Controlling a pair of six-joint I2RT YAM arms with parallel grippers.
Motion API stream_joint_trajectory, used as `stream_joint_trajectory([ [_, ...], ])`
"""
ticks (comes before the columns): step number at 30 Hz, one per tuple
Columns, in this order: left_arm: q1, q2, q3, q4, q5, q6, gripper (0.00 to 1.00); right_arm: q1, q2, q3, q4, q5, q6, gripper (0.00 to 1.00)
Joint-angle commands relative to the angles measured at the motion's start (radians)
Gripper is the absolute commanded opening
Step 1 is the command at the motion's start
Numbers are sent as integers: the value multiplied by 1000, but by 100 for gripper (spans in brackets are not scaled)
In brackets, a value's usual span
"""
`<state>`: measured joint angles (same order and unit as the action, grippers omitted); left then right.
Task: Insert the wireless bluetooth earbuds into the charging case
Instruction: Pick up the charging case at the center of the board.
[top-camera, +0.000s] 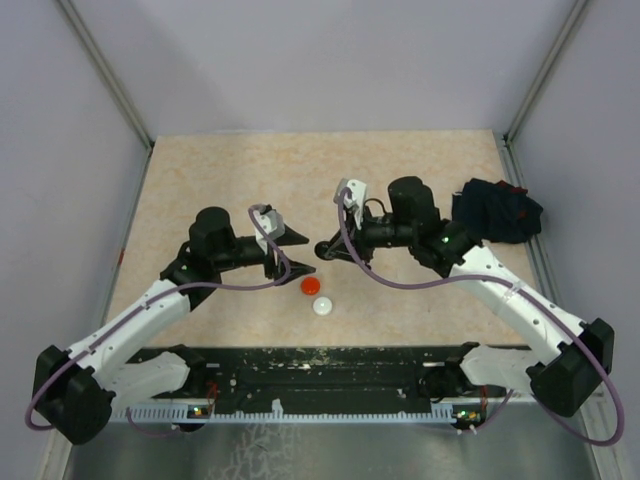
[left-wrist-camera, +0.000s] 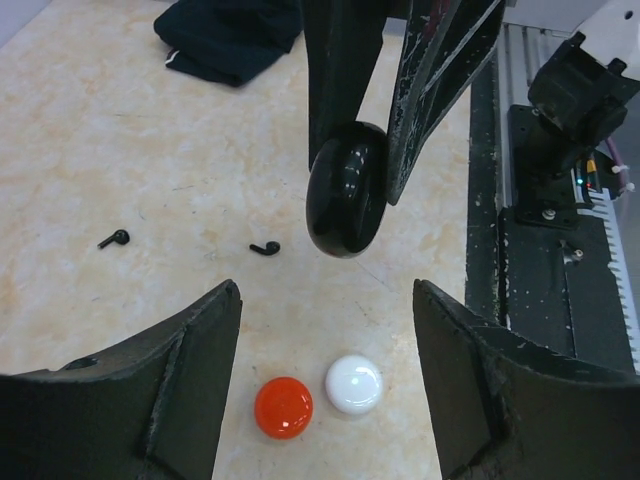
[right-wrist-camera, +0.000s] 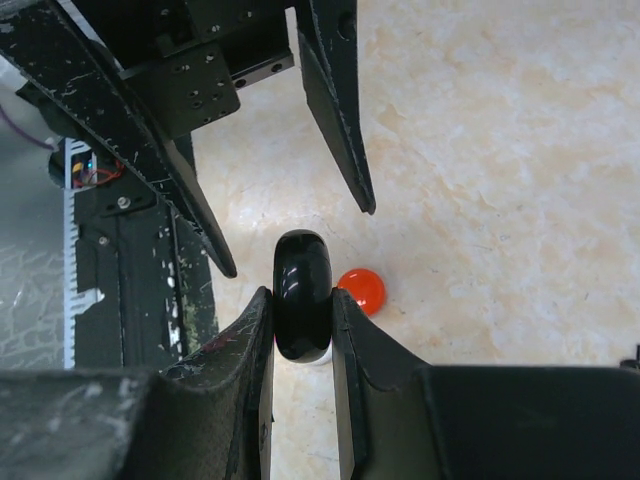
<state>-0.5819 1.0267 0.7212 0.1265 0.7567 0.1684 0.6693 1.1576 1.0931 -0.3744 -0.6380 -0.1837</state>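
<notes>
My right gripper (right-wrist-camera: 301, 296) is shut on a glossy black round charging case (right-wrist-camera: 301, 285), held on edge above the table. In the left wrist view the same case (left-wrist-camera: 346, 198) hangs between the right fingers, just beyond my left gripper (left-wrist-camera: 325, 292), which is open and holds nothing. Two tiny black earbuds (left-wrist-camera: 114, 239) (left-wrist-camera: 265, 248) lie on the table behind the case. From above, the two grippers (top-camera: 300, 254) (top-camera: 322, 250) meet tip to tip at mid table.
A red disc (left-wrist-camera: 283, 407) and a white disc (left-wrist-camera: 354, 384) lie side by side on the table below the left jaws, near the front rail (top-camera: 320, 365). A dark navy cloth bundle (top-camera: 497, 212) sits at the right edge.
</notes>
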Motion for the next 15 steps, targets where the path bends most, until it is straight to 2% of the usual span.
stream_joint_trajectory([
  [1,5,0,26,38,90,-25,73,0,19,34,41,-105,-54,0],
  [8,7,11,20,60,120,-46,69,0,40,39,41,-175,-85,0],
  [15,10,45,25,87,179,-88,62,0,50,36,50,-178,-99,0],
])
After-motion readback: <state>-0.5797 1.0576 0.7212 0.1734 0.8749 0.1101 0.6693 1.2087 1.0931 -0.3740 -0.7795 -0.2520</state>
